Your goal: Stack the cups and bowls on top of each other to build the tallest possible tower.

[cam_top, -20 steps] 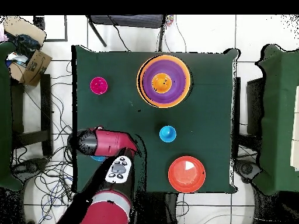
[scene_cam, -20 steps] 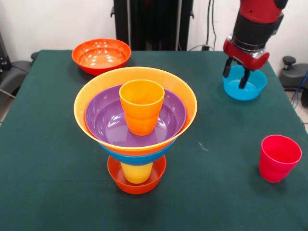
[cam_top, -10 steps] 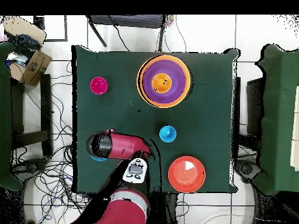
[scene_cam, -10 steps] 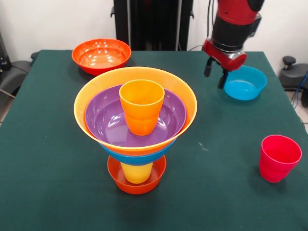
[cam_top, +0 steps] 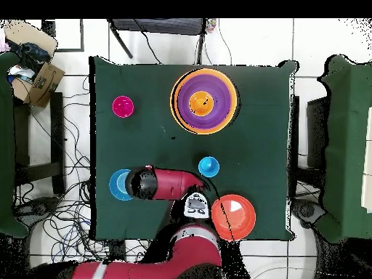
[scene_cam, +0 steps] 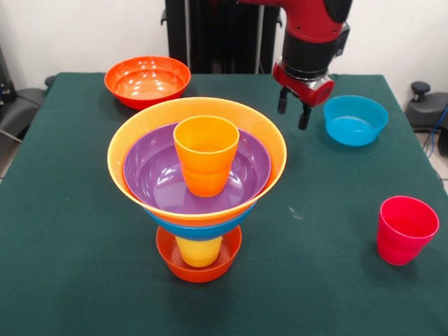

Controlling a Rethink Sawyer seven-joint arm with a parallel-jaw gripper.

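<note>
The table (scene_cam: 77, 210) is dark green. The tower (scene_cam: 198, 183) runs from a red-orange bowl (scene_cam: 199, 269) at the base through a yellow cup (scene_cam: 199, 250), a blue bowl (scene_cam: 199, 230), a light orange bowl (scene_cam: 122, 150) and a purple bowl (scene_cam: 154, 178) to an orange cup (scene_cam: 206, 154) on top. Apart stand a red-orange bowl (scene_cam: 147, 80), a teal-blue bowl (scene_cam: 355, 120), a pinkish red cup (scene_cam: 405, 229) and a blue cup (cam_top: 208, 167). The arm (scene_cam: 313, 35) is red and black, its gripper (scene_cam: 293, 109) black

tower (scene_cam: 197, 183): glossy smooth plastic, light glints on the purple bowl (scene_cam: 161, 183)
orange cup (scene_cam: 206, 155): smooth plastic, soft sheen
red-orange bowl (scene_cam: 147, 79): shiny plastic, bright reflections inside
teal-blue bowl (scene_cam: 355, 120): glossy plastic
pinkish red cup (scene_cam: 405, 229): smooth plastic
table (scene_cam: 77, 210): dark green matt cloth
arm (scene_cam: 313, 35): glossy red shell, black parts
</note>
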